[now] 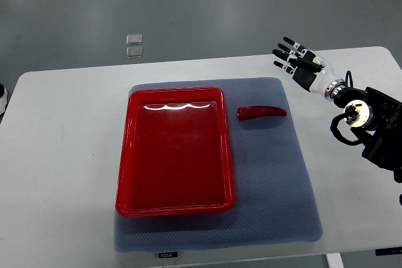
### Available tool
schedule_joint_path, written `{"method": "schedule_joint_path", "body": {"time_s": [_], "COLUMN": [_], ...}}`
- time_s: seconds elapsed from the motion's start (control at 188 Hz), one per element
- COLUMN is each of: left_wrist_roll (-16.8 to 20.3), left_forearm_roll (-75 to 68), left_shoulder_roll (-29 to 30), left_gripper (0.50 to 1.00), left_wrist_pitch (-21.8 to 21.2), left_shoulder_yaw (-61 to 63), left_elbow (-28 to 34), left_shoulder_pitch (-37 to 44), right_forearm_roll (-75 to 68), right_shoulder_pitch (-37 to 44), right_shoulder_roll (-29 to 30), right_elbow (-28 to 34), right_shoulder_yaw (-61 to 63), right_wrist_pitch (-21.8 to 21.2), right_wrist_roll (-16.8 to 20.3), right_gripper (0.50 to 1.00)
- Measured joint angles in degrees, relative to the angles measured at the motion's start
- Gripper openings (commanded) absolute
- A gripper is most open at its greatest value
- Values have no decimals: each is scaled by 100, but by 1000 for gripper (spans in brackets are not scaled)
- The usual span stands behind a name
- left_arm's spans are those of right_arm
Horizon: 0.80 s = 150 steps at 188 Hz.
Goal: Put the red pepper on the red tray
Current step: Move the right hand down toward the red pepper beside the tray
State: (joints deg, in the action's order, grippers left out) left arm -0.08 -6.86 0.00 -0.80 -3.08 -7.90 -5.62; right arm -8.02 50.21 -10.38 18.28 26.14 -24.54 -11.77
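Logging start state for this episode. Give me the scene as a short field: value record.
pepper: red pepper lying on the grey mat, just right of the tray, not touching it
tray: red tray, nothing in it
right robot hand: open, fingers spread, above the table's far right, apart from the pepper
left robot hand: not in view
task status: not yet done

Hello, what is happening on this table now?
The robot's right hand hovers with spread fingers over the white table's far right part, holding nothing. The long red pepper lies on the grey mat, just right of the empty red plastic tray, not yet moved. No left hand shows.
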Motion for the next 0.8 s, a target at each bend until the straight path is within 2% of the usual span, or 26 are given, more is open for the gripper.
{"method": "schedule_joint_path", "body": {"time_s": [0.352,0.624,0.8], "left_wrist_roll": [9,3,-32], "left_forearm_roll": [0,0,0], "left_shoulder_roll": [0,0,0], "left_gripper": [1000,1000,1000], "left_wrist_pitch": [-38,-13,5], "left_shoulder_yaw": [-22,-30,-19], "left_elbow": [15,8,0], "left_shoulder_pitch": [0,-1,-1], "right_forearm_roll": [287,3548,5656], "right_shoulder_pitch": [57,661,1095], "right_shoulder_roll": [-29,-273,-760], "right_elbow": [53,293,940], "right_shoulder_yaw": [-83,-695,-877], "right_wrist_pitch": [-121,-132,-130], "right_wrist_roll": [0,1,1], "right_gripper": [944,944,946]}}
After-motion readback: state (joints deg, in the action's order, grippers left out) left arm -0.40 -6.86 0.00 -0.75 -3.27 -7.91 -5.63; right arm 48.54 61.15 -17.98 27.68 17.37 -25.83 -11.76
